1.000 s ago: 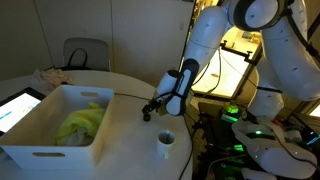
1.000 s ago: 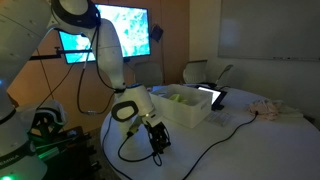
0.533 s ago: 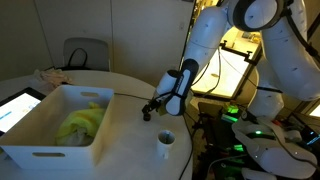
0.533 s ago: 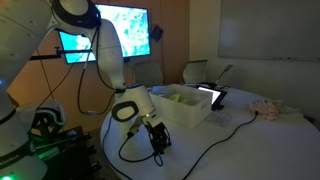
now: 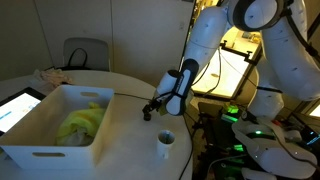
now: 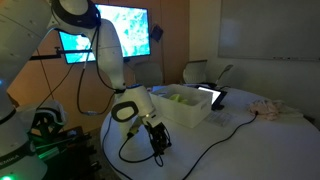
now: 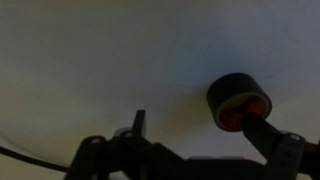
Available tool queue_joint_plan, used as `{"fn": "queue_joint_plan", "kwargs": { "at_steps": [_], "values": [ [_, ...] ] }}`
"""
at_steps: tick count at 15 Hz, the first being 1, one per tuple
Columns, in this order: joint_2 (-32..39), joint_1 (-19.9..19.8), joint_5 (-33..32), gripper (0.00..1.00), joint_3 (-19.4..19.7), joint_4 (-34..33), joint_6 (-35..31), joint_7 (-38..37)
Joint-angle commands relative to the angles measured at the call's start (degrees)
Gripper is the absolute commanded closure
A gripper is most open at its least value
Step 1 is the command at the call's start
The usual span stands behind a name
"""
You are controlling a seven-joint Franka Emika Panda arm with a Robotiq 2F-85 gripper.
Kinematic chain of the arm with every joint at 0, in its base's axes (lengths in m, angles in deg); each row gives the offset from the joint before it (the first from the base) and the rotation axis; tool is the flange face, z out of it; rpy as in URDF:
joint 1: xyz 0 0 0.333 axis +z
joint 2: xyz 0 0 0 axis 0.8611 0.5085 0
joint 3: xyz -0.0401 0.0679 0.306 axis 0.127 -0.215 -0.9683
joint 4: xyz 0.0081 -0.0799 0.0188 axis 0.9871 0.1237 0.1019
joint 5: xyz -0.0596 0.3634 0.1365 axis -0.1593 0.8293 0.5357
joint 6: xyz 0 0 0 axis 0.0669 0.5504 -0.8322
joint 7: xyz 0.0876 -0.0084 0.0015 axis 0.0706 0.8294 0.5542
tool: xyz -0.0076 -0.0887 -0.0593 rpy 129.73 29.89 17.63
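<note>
Nothing has moved since the earlier frames; arm, cup and bin sit as before. The black two-finger gripper [image 5: 148, 112] hangs low over the round white table [image 5: 125, 125], jaws spread wide with one side of a black roll between them. The small white cup with a dark inside [image 5: 166, 141] stands upright on the table near the gripper, apart from it. The wrist view shows the black roll beside one finger. A white rectangular plastic bin [image 5: 45, 150] holding yellow-green cloth [image 5: 82, 122] stands further along the table.
</note>
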Motion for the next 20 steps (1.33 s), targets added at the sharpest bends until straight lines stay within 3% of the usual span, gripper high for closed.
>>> {"fn": "queue_joint_plan", "kwargs": {
  "at_steps": [1,13,15,20],
  "values": [
    [-0.14,0.24,1.37,0.00,-0.07,0.93,-1.03,2.23],
    [0.71,1.51,0.70,0.00,0.09,4.24,-1.43,5.69],
    [0.53,1.52,0.78,0.26,0.02,4.30,-1.78,5.82],
    [-0.55,1.72,0.83,0.64,-0.01,4.89,-2.39,6.47]
  ]
}}
